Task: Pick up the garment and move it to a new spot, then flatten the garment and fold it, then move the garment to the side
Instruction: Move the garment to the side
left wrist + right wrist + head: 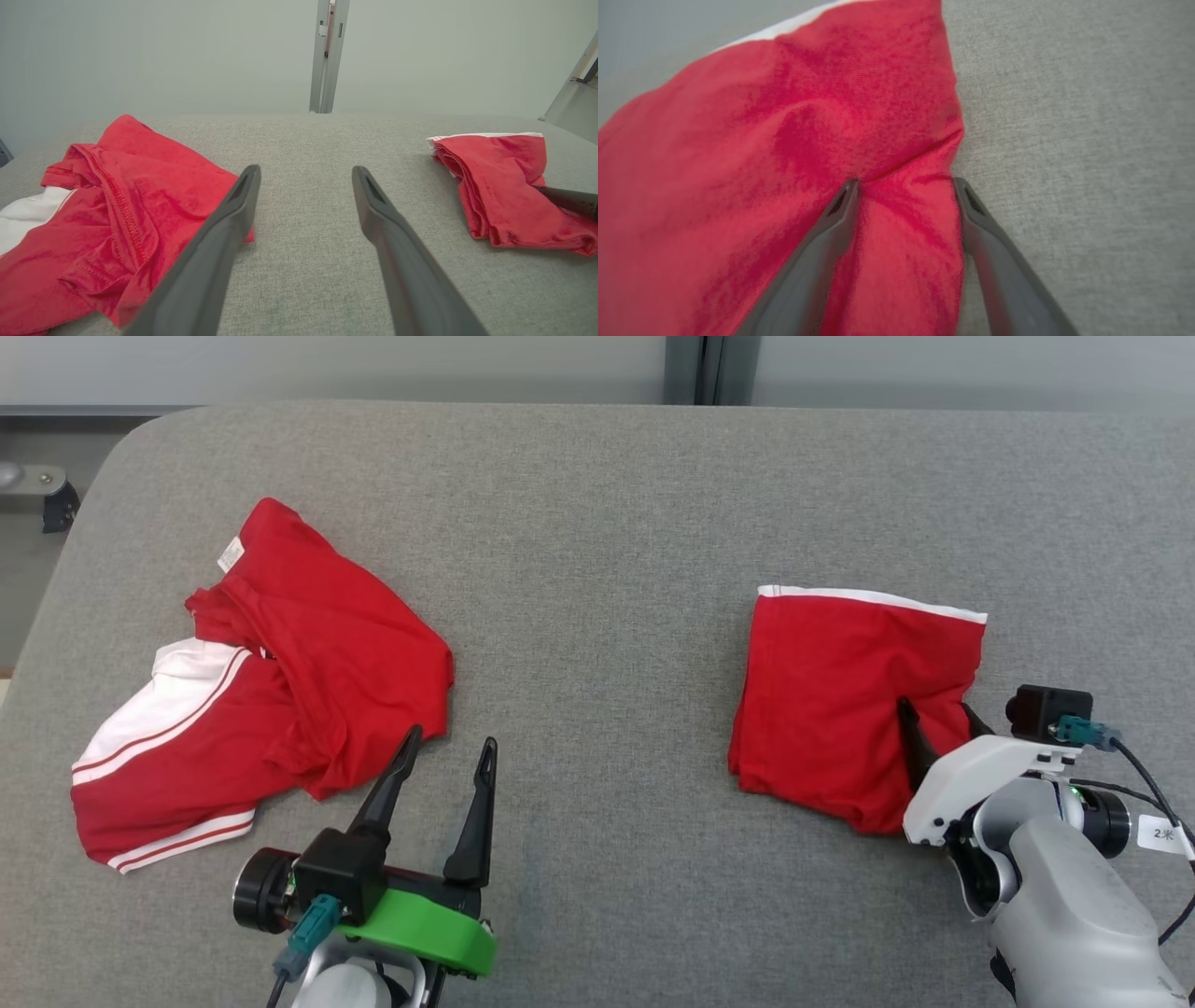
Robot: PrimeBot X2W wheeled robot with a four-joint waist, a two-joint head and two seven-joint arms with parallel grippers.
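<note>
The grey fabric table stands before a pale wall. A crumpled red garment lies at left, a folded red garment at right. The left tool is wide open and empty. The right tool is wide open, tips on the folded one's right edge.

left gripper: 2 long dark fingers, black body, green bracket, teal connector; right gripper: same dark fingers, white shell, grey forearm, black cable, small white tag.

The table wears coarse, matt grey cloth. The garment at three o'clock is soft red knit; fingers look matt dark plastic.
</note>
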